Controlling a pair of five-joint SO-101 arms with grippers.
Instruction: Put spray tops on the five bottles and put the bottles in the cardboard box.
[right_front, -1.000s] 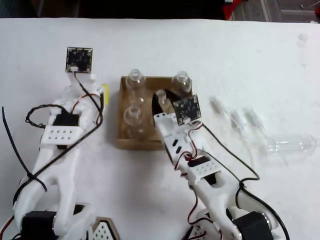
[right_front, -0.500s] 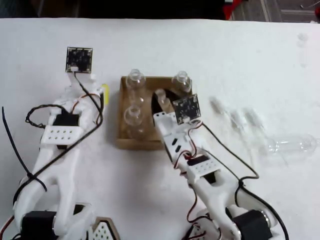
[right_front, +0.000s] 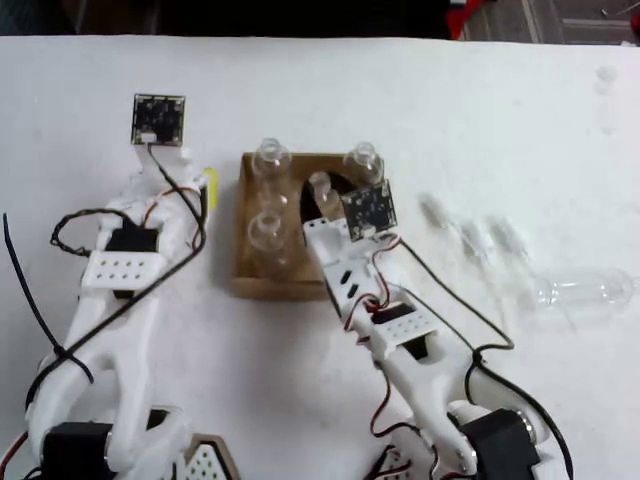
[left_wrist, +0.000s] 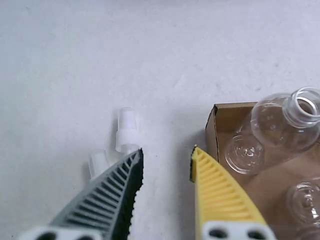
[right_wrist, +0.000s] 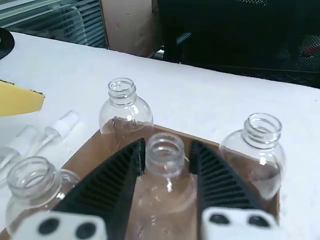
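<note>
A cardboard box (right_front: 247, 270) sits mid-table with several clear, capless bottles standing in it. My right gripper (right_wrist: 167, 150) is in the box, its black fingers (right_wrist: 120, 175) open around the neck of one upright bottle (right_wrist: 165, 187), also seen from above as bottle (right_front: 321, 187). Other bottles stand at the back left (right_front: 270, 158), back right (right_front: 362, 160) and front left (right_front: 268, 235). A further bottle (right_front: 585, 290) lies on the table at the right. My left gripper (left_wrist: 166, 157) stands open just left of the box, over two spray tops (left_wrist: 126, 131).
More clear spray tops (right_front: 470, 238) lie loose on the white table (right_front: 480, 120) between the box and the lying bottle. The left gripper's yellow finger (right_wrist: 17, 97) shows beside the box. Both arms' bodies fill the near half of the table.
The right arm has edged slightly farther and to the left over the box. The left arm has stayed still.
</note>
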